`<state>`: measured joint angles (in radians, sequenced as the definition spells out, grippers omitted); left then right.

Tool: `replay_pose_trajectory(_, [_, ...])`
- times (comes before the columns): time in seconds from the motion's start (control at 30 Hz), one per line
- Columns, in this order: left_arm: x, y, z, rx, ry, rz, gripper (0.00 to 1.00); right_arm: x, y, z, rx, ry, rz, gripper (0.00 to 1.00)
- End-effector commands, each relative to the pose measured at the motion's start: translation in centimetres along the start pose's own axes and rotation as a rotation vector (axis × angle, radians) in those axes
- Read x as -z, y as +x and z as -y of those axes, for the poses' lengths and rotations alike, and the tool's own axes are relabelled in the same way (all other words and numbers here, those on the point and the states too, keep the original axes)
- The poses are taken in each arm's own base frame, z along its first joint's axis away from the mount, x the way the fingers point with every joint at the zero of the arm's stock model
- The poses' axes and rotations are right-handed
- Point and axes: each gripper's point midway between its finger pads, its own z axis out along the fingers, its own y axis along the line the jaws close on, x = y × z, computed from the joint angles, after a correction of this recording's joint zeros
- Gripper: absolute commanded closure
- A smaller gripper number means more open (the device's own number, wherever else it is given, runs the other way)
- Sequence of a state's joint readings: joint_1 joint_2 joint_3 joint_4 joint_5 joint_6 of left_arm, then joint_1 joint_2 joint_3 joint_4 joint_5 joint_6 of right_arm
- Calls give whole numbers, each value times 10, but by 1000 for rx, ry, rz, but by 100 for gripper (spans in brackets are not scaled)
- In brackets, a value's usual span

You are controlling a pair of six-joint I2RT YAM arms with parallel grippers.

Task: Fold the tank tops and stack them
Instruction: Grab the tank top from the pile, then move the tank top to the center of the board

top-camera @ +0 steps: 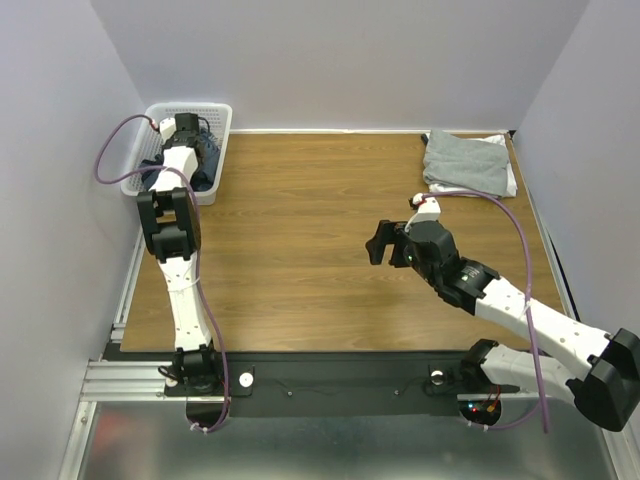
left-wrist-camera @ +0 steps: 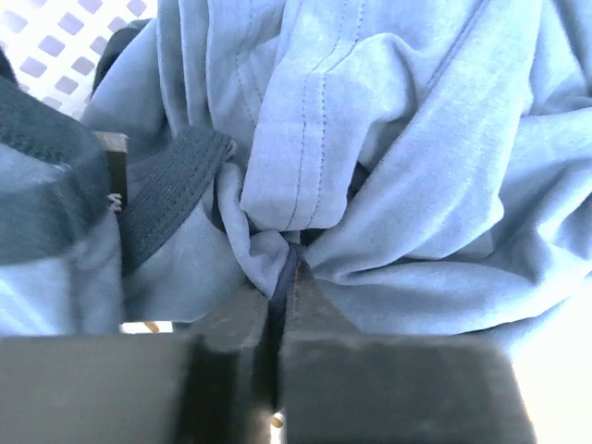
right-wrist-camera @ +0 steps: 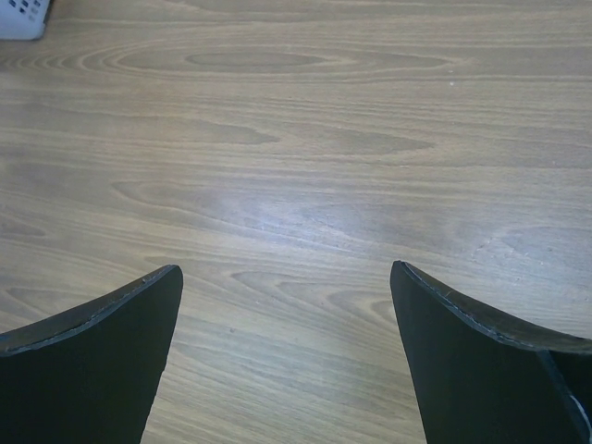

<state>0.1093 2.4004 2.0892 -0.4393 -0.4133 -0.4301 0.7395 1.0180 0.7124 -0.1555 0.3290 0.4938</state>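
The navy blue tank top (top-camera: 205, 165) lies crumpled in the white mesh basket (top-camera: 222, 112) at the back left. In the left wrist view its blue cloth (left-wrist-camera: 398, 139) with dark trim fills the frame. My left gripper (top-camera: 190, 135) reaches down into the basket, and its fingers are shut on a pinch of the blue cloth (left-wrist-camera: 287, 268). Folded light grey and white tank tops (top-camera: 468, 162) sit stacked at the back right. My right gripper (top-camera: 380, 243) is open and empty, held above bare table; its fingers (right-wrist-camera: 102, 342) frame only wood.
The basket stands against the left wall. White walls close in the table at back and sides. A corner of the basket (right-wrist-camera: 23, 18) shows at the far left of the right wrist view. Bare wooden table (top-camera: 300, 220) lies between the arms.
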Motion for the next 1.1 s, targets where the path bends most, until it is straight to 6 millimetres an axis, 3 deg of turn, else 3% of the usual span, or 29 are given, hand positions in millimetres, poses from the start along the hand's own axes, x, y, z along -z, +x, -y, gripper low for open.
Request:
replay_pose_trajectory(0.0, [62,-89,13,97,111,176,100,2,-15,-8,-8,-20,34,0])
replay_pose_trajectory(0.07, [85,-114,16,112,157,235,100,2,-16,-10,-10,-29,34,0])
replay_pose_trajectory(0.13, [130,-151,18,142,217,330,100,2,-18,-13,-7,-38,35,0])
replay_pose_trajectory(0.17, [162,-176,15,167,255,391,100,1,-20,-13,-7,-39,36,0])
replay_pose_trajectory(0.23, [201,-200,16,186,309,459,100,1,-21,-15,-4,-43,35,0])
replay_pose_trajectory(0.27, [238,-222,16,202,350,526,100,0,-23,-16,-3,-41,37,0])
replay_pose_trajectory(0.33, [280,-240,16,217,403,589,100,-1,-25,-18,-1,-43,37,0])
replay_pose_trajectory(0.37, [320,-254,16,233,452,649,100,-3,-27,-19,0,-40,38,0])
replay_pose_trajectory(0.43, [366,-264,18,246,512,713,100,-4,-33,-20,1,-36,50,0])
replay_pose_trajectory(0.47, [409,-269,18,253,551,769,100,-5,-33,-21,5,-32,49,0])
replay_pose_trajectory(0.5, [431,-269,19,247,584,795,100,-6,-35,-20,7,-27,56,0])
replay_pose_trajectory(0.57, [475,-268,20,260,622,854,100,-5,-41,-21,12,-21,68,0])
replay_pose_trajectory(0.6, [512,-259,22,257,660,882,100,-4,-48,-21,11,-16,85,0])
replay_pose_trajectory(0.67, [545,-252,22,272,708,905,100,-1,-58,-22,7,-10,113,0])
replay_pose_trajectory(0.7, [568,-237,27,276,755,894,100,3,-65,-24,0,-14,132,0])
replay_pose_trajectory(0.77, [587,-221,33,285,793,874,100,7,-73,-23,-9,-11,156,0])
replay_pose_trajectory(0.83, [603,-185,49,265,835,820,100,13,-81,-24,-26,-13,181,0])
replay_pose_trajectory(0.93, [601,-142,71,257,860,748,100,25,-90,-21,-56,-15,219,0])
replay_pose_trajectory(0.97, [596,-115,89,251,888,687,100,31,-92,-18,-72,-13,232,0])
replay_pose_trajectory(1.07, [577,-73,119,230,907,592,100,39,-92,-14,-95,-12,245,0])
